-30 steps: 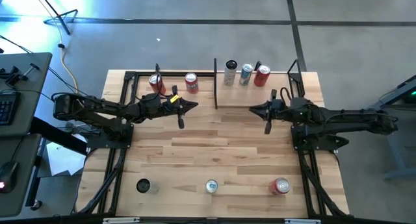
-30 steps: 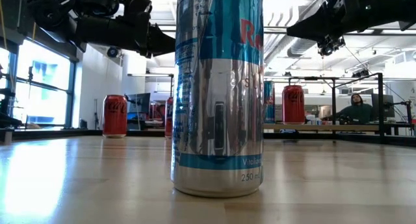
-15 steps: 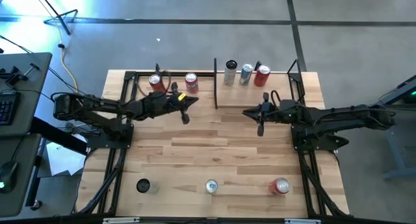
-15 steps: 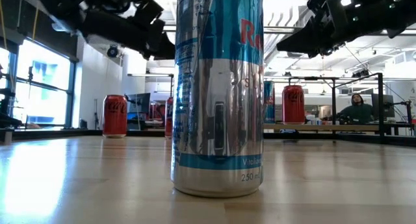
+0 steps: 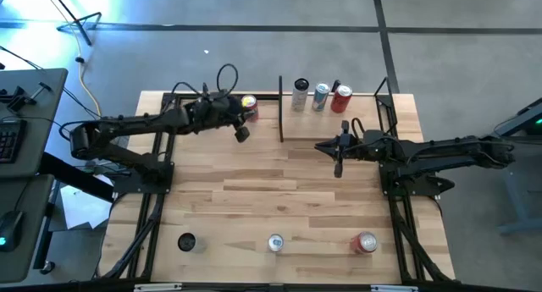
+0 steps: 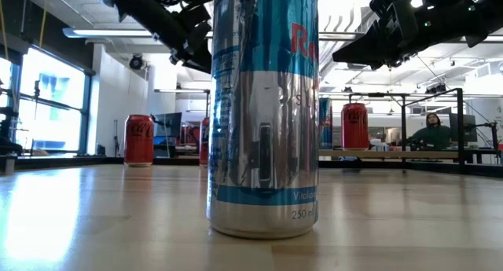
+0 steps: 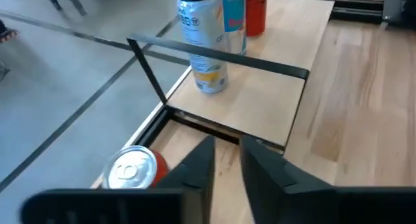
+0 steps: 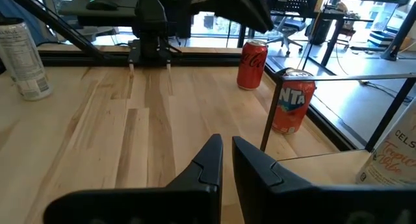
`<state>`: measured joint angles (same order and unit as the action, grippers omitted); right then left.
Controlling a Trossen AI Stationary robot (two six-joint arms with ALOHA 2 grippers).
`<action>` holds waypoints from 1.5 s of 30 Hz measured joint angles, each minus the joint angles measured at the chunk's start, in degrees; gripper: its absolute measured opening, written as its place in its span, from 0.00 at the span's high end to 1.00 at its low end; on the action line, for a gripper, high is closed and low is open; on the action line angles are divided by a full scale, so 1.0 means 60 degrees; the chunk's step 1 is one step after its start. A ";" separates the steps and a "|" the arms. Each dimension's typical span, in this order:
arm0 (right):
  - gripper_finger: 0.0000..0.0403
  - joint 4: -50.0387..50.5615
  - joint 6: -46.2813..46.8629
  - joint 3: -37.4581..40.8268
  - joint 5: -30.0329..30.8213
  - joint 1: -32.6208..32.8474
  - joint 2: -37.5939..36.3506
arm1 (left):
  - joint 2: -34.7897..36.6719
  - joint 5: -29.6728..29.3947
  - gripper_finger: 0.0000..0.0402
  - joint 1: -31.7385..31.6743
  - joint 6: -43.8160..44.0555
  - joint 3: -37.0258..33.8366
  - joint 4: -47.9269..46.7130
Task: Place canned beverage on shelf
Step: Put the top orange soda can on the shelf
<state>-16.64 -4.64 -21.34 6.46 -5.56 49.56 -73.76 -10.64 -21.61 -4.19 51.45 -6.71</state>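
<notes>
An orange can point(image 5: 249, 106) stands upright on the table at the far left. It also shows in the left wrist view point(image 7: 133, 169) and the right wrist view point(image 8: 292, 107). The shelf point(image 5: 315, 123) stands at the far middle and holds three upright cans point(image 5: 321, 96). My left gripper point(image 5: 244, 123) hangs above the table just beside the orange can, with a narrow gap between its fingers point(image 7: 227, 156), holding nothing. My right gripper point(image 5: 319, 146) is shut and empty in the air at the shelf's near edge, pointing toward the table's left.
Three more cans stand along the near edge: a dark-topped one point(image 5: 186, 241), a silver one point(image 5: 275, 242) that fills the low view point(image 6: 263, 114), and a red one point(image 5: 366, 242). A red cola can point(image 8: 252, 65) stands just left of the orange one. A black post point(image 5: 280, 106) edges the shelf.
My left gripper has swung toward the table's far edge, up to the orange can, and has turned with the arm. My right gripper has shifted a little toward the table's left and then stayed still. No can has moved.
</notes>
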 joint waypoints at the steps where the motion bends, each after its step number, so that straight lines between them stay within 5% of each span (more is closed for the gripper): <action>1: 0.95 0.0000 -0.0034 0.0000 0.0000 0.0000 0.0000 | 0.0000 0.0208 0.80 -0.0113 -0.0118 0.0106 -0.0143; 7: 0.95 0.0000 -0.0051 0.0000 -0.0016 0.0000 0.0000 | 0.0000 0.1769 0.59 -0.0755 0.0389 0.0275 -0.0195; 16: 0.95 0.0000 -0.0051 0.0000 -0.0149 0.0000 -0.0004 | -0.0108 0.1757 0.40 -0.1551 0.0770 0.0283 -0.0333; 34: 0.95 0.0150 0.0206 0.0000 -0.0615 -0.0003 -0.0004 | -0.3167 0.1966 0.37 -0.2431 0.0819 0.2150 -0.2048; 45: 0.95 0.0168 0.0284 0.0000 -0.0619 -0.0004 -0.0004 | -0.3747 0.1504 0.37 -0.2523 0.0759 0.2746 -0.2153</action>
<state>-15.64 -2.94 -21.34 2.74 -5.58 49.54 -96.24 -1.61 -36.75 0.36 67.92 -19.63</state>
